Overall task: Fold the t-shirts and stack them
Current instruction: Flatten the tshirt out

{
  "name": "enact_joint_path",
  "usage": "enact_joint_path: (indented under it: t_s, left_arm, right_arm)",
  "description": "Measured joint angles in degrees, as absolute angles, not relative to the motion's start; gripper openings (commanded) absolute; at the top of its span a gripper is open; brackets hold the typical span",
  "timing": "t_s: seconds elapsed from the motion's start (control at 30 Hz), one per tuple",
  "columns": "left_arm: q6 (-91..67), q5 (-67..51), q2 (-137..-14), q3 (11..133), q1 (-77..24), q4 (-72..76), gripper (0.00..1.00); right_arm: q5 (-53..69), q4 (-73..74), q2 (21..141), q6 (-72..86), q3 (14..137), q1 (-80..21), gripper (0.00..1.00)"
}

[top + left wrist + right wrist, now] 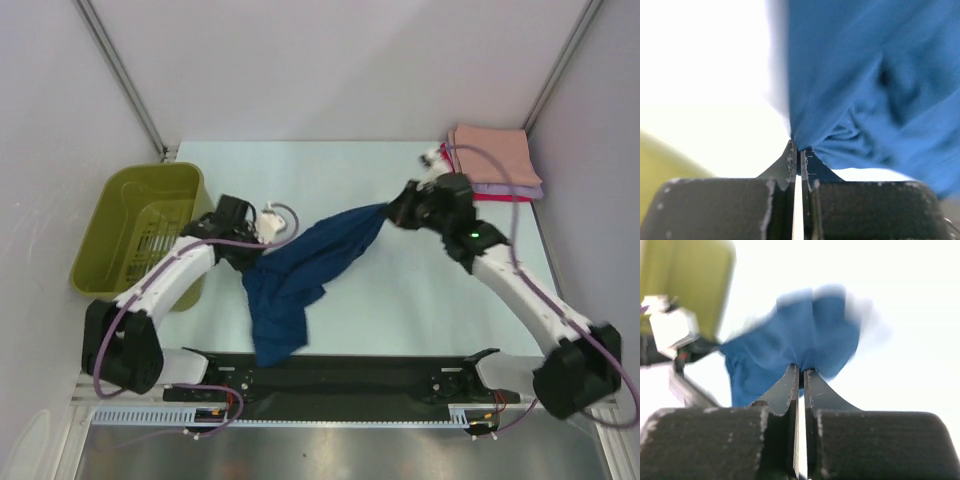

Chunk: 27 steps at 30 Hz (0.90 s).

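Note:
The navy blue t-shirt (305,268) hangs stretched between both grippers above the table, its loose end drooping toward the near edge. My left gripper (262,250) is shut on one end of it; in the left wrist view the cloth (865,90) bunches at the closed fingertips (790,155). My right gripper (392,212) is shut on the other end; the right wrist view shows the blue cloth (800,340) pinched at its tips. Its print is hidden. A stack of folded tees, peach (492,150) on top of lavender (512,188) and red (500,198), lies at the far right corner.
The olive-green plastic basket (140,225) stands at the left, close beside the left arm; it also shows blurred in the right wrist view (690,275). A black rail (340,380) runs along the near edge between the arm bases.

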<state>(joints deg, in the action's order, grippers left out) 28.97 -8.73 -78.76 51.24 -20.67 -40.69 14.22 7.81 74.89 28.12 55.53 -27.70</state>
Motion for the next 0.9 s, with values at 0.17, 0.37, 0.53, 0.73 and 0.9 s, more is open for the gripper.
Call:
enact_joint_path:
  t_s: [0.17, 0.37, 0.53, 0.73, 0.9]
  left_arm:
    - [32.9, -5.1, -70.2, 67.4, -16.4, -44.5, 0.0]
    - [37.0, -3.5, -64.1, 84.6, -17.1, -49.1, 0.0]
    - [39.4, -4.2, -61.2, 94.0, -17.4, -54.1, 0.0]
    - [40.5, -10.6, -60.4, 104.4, -17.5, -62.2, 0.0]
    - [40.9, -15.3, -59.5, 104.7, -17.5, -64.8, 0.0]
  right_arm:
    - [11.7, 16.1, 60.7, 25.3, 65.9, -16.9, 0.0]
    - [10.9, 25.1, 54.4, 19.6, 82.2, -16.2, 0.0]
    - [11.0, 30.5, 51.7, 16.9, 89.6, -16.3, 0.0]
    - [11.6, 34.5, 47.7, 16.5, 95.0, -16.3, 0.0]
    - [10.9, 35.1, 44.8, 19.0, 93.5, -16.3, 0.0]
